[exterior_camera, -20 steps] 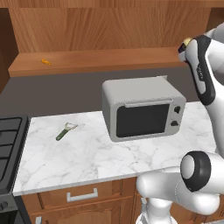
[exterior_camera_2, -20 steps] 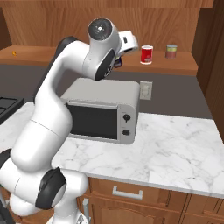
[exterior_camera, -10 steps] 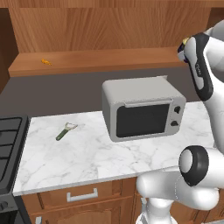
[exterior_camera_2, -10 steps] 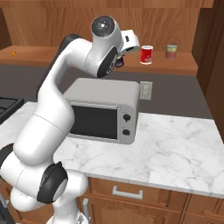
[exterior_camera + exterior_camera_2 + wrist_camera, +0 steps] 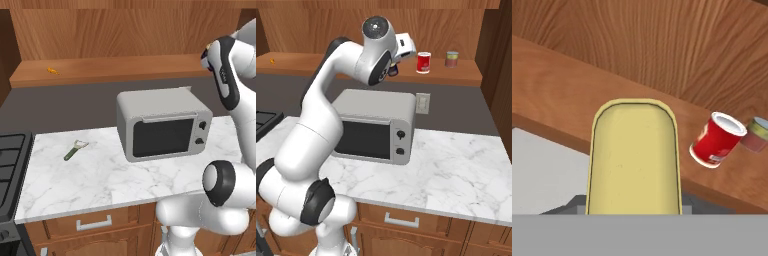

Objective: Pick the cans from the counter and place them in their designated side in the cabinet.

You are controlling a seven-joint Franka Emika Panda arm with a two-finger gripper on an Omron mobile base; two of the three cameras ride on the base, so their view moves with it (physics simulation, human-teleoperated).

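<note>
My gripper (image 5: 394, 70) is shut on the squat dark blue can (image 5: 392, 71), holding it up in front of the cabinet shelf (image 5: 316, 67) above the microwave. In the hand view the can's yellow top (image 5: 634, 155) hides my fingertips. The red can (image 5: 423, 62) with a white rim stands on the shelf to the right of my hand, and appears tilted in the hand view as the red can (image 5: 717, 140). The marble counter (image 5: 456, 165) lies below.
A dull pinkish can with a greenish band at its top stands right of the red one. A grey microwave (image 5: 162, 122) sits on the counter under the shelf. A peeler (image 5: 75, 149) lies on the counter's left part beside the black stove (image 5: 10, 165). A small orange item (image 5: 52, 70) rests on the shelf's left end.
The arm's upper joint has shifted slightly toward the shelf. The blue can stays in my grip and the red can has not moved.
</note>
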